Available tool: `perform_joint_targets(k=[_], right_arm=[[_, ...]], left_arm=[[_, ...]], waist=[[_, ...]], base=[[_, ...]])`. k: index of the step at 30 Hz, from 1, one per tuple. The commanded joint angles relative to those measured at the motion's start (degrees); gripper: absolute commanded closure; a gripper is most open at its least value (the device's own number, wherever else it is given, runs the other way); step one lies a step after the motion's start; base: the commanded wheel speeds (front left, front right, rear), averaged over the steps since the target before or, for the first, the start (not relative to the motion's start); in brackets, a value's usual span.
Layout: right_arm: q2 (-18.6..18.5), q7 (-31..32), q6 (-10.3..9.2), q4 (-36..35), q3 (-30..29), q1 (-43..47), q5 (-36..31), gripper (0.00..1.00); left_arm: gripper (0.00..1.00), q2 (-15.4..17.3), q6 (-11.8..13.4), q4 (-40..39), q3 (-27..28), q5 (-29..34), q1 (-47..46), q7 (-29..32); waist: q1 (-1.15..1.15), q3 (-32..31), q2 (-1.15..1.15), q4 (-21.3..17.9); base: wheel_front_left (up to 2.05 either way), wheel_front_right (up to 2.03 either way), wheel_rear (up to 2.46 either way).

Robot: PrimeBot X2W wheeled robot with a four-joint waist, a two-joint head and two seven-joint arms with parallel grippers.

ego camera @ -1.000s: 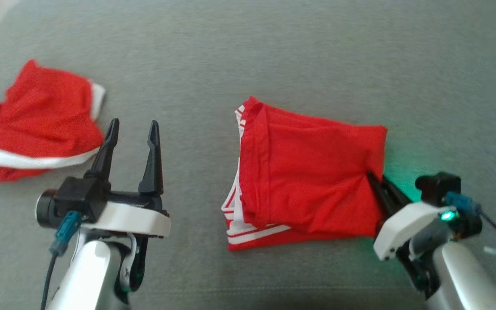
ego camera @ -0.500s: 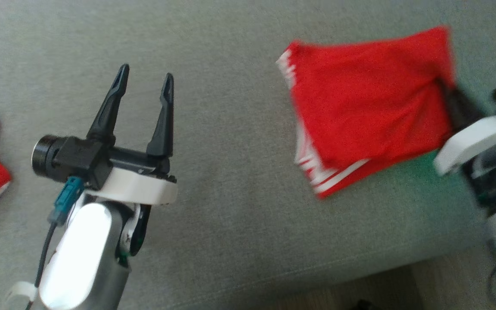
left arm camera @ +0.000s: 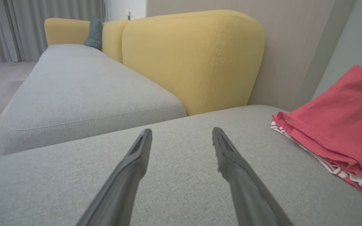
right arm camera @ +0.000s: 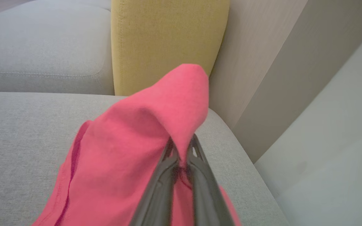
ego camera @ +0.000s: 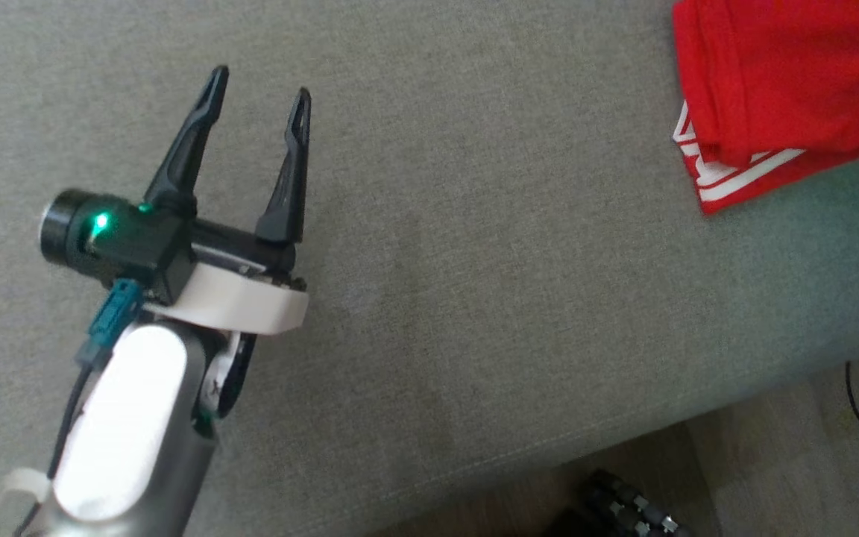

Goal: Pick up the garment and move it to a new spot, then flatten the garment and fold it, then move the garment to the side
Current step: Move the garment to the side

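One garment (right arm camera: 130,135) in right gripper (right arm camera: 182,145) (tight)

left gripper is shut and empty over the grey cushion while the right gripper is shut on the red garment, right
Not quite. The left gripper is open, its fingers spread wide, as the left wrist view shows. The rest holds: it is empty over the grey cushion, and the right gripper is shut on the red garment.
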Motion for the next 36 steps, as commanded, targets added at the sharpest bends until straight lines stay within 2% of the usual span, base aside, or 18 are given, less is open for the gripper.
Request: perform_joint_targets(k=[1, 7, 8, 9, 10, 11, 12, 13, 20, 28, 32, 36], right_arm=[[-2.2, 0.2, -0.05, -2.3, 0.2, -1.1, -0.8, 1.00], [-1.7, 0.2, -0.05, -2.1, -1.7, -2.6, -10.1, 0.98], [-1.1, 0.4, -0.05, -1.8, -2.5, -2.7, -12.2, 0.71], [-0.2, 0.3, -0.05, -1.6, -3.2, -3.0, -13.9, 0.54], [0.4, -0.5, -0.05, -1.7, -3.9, -3.2, -16.2, 0.50], [1.3, -0.9, -0.05, -1.4, -4.7, -3.3, -18.3, 0.31], [2.7, -1.2, -0.05, -1.1, -5.7, -3.5, -19.5, 0.06], [3.9, -1.9, -0.05, -0.8, -6.5, -3.6, -20.7, 0.00], [10.0, -5.8, -0.05, 4.1, -10.9, -3.7, -23.3, 0.00], [12.7, -10.7, -0.05, 5.9, -19.6, -0.8, -22.3, 0.00], [15.2, -12.1, -0.05, 2.7, -19.1, 2.7, -20.8, 0.00], [17.6, -12.6, -0.05, -2.3, -14.5, 7.6, -18.2, 0.00]], left_arm=[[0.00, 1.2, -0.2, -2.7, 1.4, 0.6, -2.9, 0.4], [0.00, 2.0, -0.9, -4.5, 0.7, 1.5, -5.7, 1.7], [0.00, 2.0, -0.9, -4.8, 0.7, 1.6, -6.2, 1.9], [0.00, 2.1, -1.0, -5.0, 0.6, 1.7, -6.6, 2.1], [0.00, 2.2, -1.1, -5.2, 0.5, 1.8, -7.0, 2.3], [0.00, 2.4, -1.2, -5.4, 0.5, 1.8, -7.3, 2.5], [0.00, 2.5, -1.3, -5.5, 0.4, 1.9, -7.7, 2.7], [0.00, 2.7, -1.4, -5.6, 0.4, 1.9, -7.9, 2.9], [0.00, 4.2, -1.7, -5.7, 0.9, 2.0, -8.7, 3.3], [0.00, 3.1, -0.9, -3.4, 0.9, 0.7, -7.4, 1.1], [0.00, 2.4, 0.0, -1.3, 1.3, -0.5, -5.3, -0.4], [0.00, 1.7, 1.2, 0.6, 2.1, -2.0, -2.2, -1.5]], waist=[[-0.01, 1.6, 0.00, -0.7], [-0.01, 6.2, 0.00, -0.9], [-0.01, 7.1, 0.00, -1.0], [-0.01, 8.0, 0.00, -1.1], [-0.01, 8.7, 0.00, -1.1], [-0.01, 9.5, 0.00, -1.2], [-0.01, 10.2, 0.00, -1.2], [-0.01, 10.8, 0.00, -1.3], [-0.01, 12.1, 0.00, -1.5], [-0.01, 8.1, 0.00, 0.1], [-0.01, 4.5, 0.00, 1.2], [-0.01, 0.5, 0.00, 2.8]], base=[[0.00, 0.00, 0.00], [0.00, 0.00, 0.00], [0.00, 0.00, 0.00], [0.00, 0.00, 0.00], [0.00, 0.00, 0.00], [0.00, 0.00, 0.00], [0.00, 0.00, 0.00], [0.00, 0.00, 0.00], [0.00, 0.00, 0.00], [0.00, 0.00, 0.00], [0.00, 0.00, 0.00], [0.00, 0.00, 0.00]])
